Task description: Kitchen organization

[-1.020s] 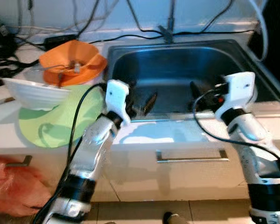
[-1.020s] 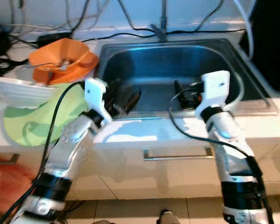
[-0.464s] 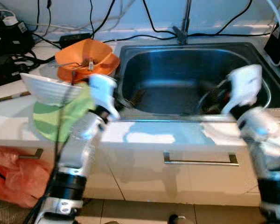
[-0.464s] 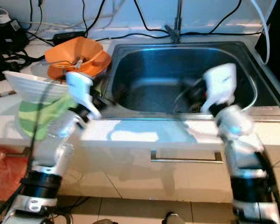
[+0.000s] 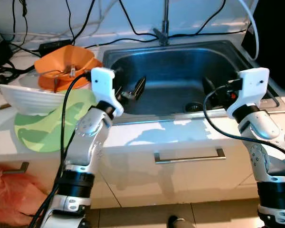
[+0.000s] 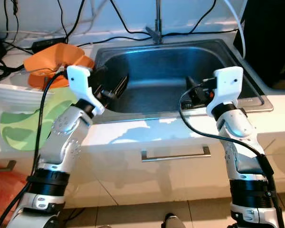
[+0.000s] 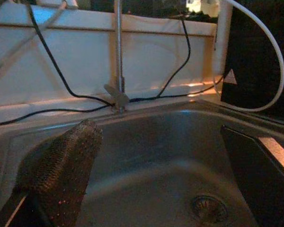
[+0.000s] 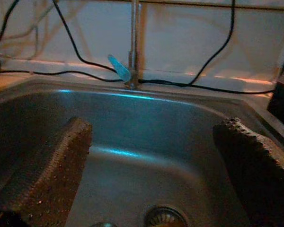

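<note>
A steel sink (image 5: 237, 50) is set in the white counter, with a drain (image 5: 194, 107) in its floor. My left gripper (image 5: 134, 89) hovers over the sink's left front part, open, with nothing between its fingers (image 7: 61, 175). My right gripper (image 5: 213, 94) hangs over the right front part near the drain, also open and empty, its fingers (image 8: 47, 175) wide apart. Left of the sink sit an orange bowl (image 5: 61, 71) holding a metal utensil, a white ribbed bowl (image 5: 23, 97), and a round green mat (image 5: 47, 128).
A faucet (image 5: 164, 23) rises behind the sink among black cables along the wall. A black appliance (image 5: 275, 28) stands at the back right. A drawer handle (image 5: 190, 156) runs below the counter edge. A red plastic bag (image 5: 9, 190) lies on the floor at the left.
The head camera has swung, so the whole scene shifted. Both grippers stay open and empty over the front of the sink.
</note>
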Robot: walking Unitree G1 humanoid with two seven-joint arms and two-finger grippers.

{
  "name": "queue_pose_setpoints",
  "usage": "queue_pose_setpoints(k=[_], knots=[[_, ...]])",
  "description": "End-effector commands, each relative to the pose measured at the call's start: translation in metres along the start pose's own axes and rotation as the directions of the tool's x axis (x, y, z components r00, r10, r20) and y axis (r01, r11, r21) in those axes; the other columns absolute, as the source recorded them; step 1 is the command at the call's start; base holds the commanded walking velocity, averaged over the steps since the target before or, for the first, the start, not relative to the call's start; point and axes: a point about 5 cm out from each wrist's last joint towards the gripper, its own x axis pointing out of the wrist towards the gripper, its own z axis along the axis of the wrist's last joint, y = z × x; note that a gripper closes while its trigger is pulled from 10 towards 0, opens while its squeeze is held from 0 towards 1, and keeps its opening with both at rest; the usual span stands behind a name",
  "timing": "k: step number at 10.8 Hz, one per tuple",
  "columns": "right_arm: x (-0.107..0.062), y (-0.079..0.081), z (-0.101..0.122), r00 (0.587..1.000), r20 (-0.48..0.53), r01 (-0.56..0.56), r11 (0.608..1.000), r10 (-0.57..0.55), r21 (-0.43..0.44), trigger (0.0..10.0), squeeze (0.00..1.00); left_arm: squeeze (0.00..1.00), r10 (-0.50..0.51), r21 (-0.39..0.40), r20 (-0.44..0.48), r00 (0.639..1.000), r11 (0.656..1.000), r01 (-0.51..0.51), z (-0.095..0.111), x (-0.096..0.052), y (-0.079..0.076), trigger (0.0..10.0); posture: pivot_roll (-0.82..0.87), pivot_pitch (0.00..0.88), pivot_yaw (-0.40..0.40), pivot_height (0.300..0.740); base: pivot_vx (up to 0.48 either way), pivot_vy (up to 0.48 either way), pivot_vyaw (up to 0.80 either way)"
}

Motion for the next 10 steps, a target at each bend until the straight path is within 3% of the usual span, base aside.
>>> queue_pose_setpoints(k=[1,5,7,8,9,10], knots=[[0.001,0.003,0.006,1.0,0.028,-0.003,1.0,0.003,0.009,10.0,1.0,0.0,0.011,0.011,0.01,1.0,1.0,-0.011,0.005,0.001,0.001,10.0,-0.05,0.035,0.106,0.74,0.0,-0.274,0.0],[0.001,0.005,0.01,0.999,0.043,-0.003,1.0,0.002,0.019,10.0,1.0,0.0,0.02,-0.02,0.006,1.0,1.0,-0.019,0.003,0.0,0.001,10.0,-0.05,0.035,0.098,0.74,0.0,-0.48,0.0],[0.002,0.009,0.009,0.999,0.042,-0.016,0.999,0.014,0.03,10.0,1.0,0.0,0.015,-0.037,0.009,1.0,0.999,-0.015,0.003,0.0,-0.001,10.0,-0.05,0.034,0.096,0.74,0.0,-0.167,0.0],[0.002,0.01,0.009,0.999,0.043,-0.018,0.999,0.017,0.032,10.0,0.86,0.0,0.013,-0.044,0.007,1.0,0.999,-0.012,0.002,0.0,-0.002,10.0,-0.05,0.036,0.095,0.74,0.0,0.0,0.0],[0.004,0.013,0.01,0.999,0.044,-0.025,0.999,0.023,0.044,10.0,0.0,0.0,0.003,-0.056,-0.001,1.0,0.998,-0.003,0.0,-0.001,-0.004,10.0,-0.05,0.036,0.094,0.74,0.0,0.0,0.0],[0.004,0.014,0.01,0.999,0.036,-0.032,0.999,0.031,0.043,10.0,0.0,0.0,-0.002,-0.061,-0.007,1.0,0.998,0.001,-0.002,-0.001,-0.005,10.0,-0.05,0.039,0.092,0.74,0.0,0.0,-0.8]])
